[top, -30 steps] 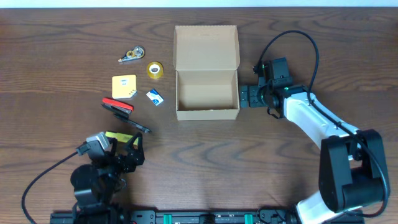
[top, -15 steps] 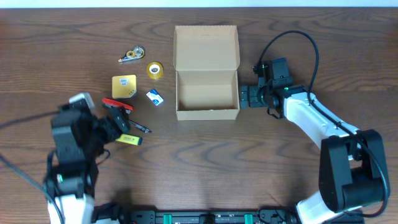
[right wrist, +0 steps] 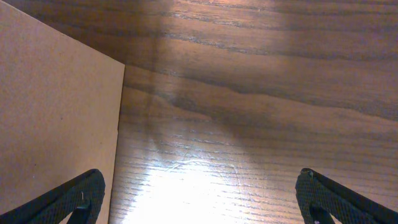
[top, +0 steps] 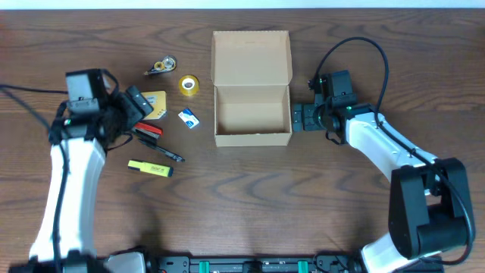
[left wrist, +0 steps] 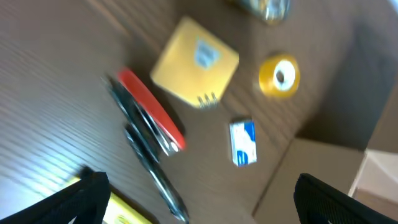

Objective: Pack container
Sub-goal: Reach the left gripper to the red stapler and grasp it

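The container, a tan cardboard box (top: 253, 139), stands open at the table's middle with its lid flap folded back and nothing visible inside. Its corner shows in the left wrist view (left wrist: 323, 180) and its side wall in the right wrist view (right wrist: 56, 112). My left gripper (top: 136, 106) is open and empty above the stationery left of the box. In its wrist view (left wrist: 199, 205) it looks down on a yellow note pad (left wrist: 194, 61), a red item (left wrist: 152, 115) and a black pen (left wrist: 155, 180). My right gripper (top: 299, 117) is open and empty beside the box's right wall, also seen in its wrist view (right wrist: 202, 199).
Left of the box lie a yellow tape roll (top: 189, 85), a small blue and white eraser (top: 189, 118), a correction tape dispenser (top: 160, 67), the yellow pad (top: 155, 102), the pen (top: 163, 154) and a yellow highlighter (top: 149, 167).
My left arm has swung from the table's front edge back to above the stationery. The highlighter now lies uncovered on the table. The right arm has not moved.
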{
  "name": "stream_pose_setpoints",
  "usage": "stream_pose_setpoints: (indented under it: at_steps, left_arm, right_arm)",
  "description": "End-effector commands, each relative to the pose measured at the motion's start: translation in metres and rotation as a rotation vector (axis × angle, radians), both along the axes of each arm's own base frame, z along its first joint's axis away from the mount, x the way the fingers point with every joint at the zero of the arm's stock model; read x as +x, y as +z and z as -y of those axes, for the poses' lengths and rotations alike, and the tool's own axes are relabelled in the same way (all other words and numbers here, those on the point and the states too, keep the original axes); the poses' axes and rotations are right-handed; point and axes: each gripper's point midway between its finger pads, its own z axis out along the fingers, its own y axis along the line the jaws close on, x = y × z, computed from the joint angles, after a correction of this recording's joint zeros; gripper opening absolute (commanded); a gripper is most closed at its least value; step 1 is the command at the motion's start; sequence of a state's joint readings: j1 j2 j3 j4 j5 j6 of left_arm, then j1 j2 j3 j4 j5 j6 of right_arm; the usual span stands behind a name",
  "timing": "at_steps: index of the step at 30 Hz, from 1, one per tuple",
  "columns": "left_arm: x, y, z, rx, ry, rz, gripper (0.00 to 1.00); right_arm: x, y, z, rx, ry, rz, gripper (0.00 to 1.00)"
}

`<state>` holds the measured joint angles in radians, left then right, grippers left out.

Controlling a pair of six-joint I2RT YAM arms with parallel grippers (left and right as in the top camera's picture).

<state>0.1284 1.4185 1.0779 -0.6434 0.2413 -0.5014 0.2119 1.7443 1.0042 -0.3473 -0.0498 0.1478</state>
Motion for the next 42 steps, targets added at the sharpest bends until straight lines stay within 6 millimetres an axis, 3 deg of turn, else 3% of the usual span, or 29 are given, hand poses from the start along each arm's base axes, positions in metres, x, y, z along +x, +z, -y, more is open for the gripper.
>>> stream_pose_setpoints:
  at_steps: [1,5,9,13,38,40,42]
  left_arm:
    - [0.004,-0.01,0.018,-0.113,-0.029,-0.038,0.95]
    - [0.008,-0.032,0.016,-0.136,0.016,-0.098,0.95]
    - [0.003,-0.051,-0.008,-0.063,0.24,-0.18,0.96]
    - [0.003,-0.053,-0.027,0.052,0.396,-0.175,0.96]
    - [0.018,-0.105,-0.032,0.031,0.513,-0.397,0.96]
    - [0.02,-0.106,-0.032,0.03,0.513,-0.392,1.0]
    - [0.024,-0.106,-0.033,0.032,0.514,-0.375,0.93]
  right_arm:
    - [-0.002,-0.004,0.001,-0.009,0.012,-0.01,0.99]
    - [-0.002,-0.004,0.001,-0.009,0.012,-0.01,0.99]
    - [-0.002,-0.004,0.001,-0.009,0.012,-0.01,0.99]
    - [-0.002,-0.004,0.001,-0.009,0.012,-0.01,0.99]
    - [-0.002,-0.004,0.001,-0.009,0.012,-0.01,0.99]
    - [-0.002,-0.004,0.001,-0.009,0.012,-0.01,0.99]
    - [-0.002,-0.004,0.001,-0.009,0.012,-0.01,0.99]
